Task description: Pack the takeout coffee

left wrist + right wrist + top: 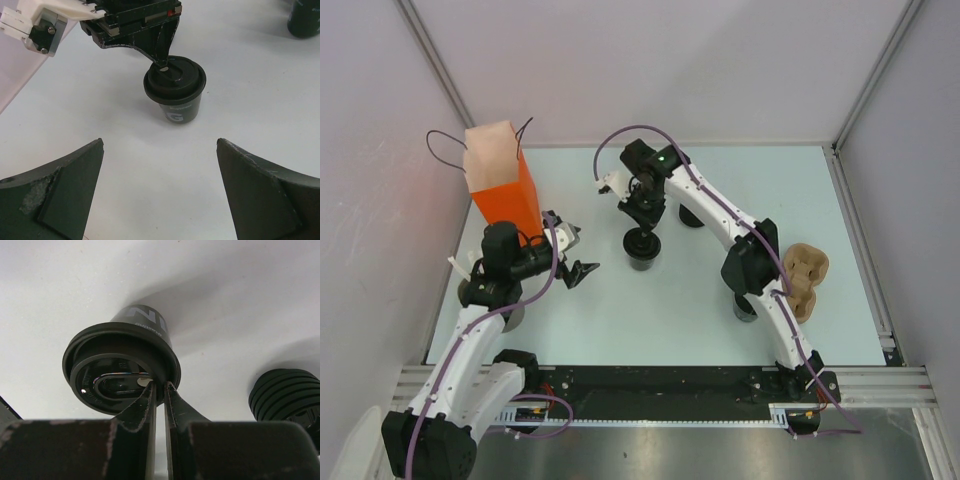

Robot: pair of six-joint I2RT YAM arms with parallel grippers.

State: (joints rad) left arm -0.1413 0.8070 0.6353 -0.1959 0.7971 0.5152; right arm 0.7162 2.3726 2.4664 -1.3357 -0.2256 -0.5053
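The small black lidded paper cup (642,248) on the pale tabletop (650,320) is pinched at its rim by the right fingers (142,407); the left fingers (65,185) are spread wide.

I log an orange paper bag (505,195) with a pale top and thin dark cord handles, standing upright at the far left of the pale table (620,320). A brown moulded-pulp cup carrier (807,272) lies near the right edge. One black cup (746,308) stands just beside the carrier, and another dark cup (691,216) stands farther back. The right wrist view shows a black ribbed round object (286,390), which I cannot identify.
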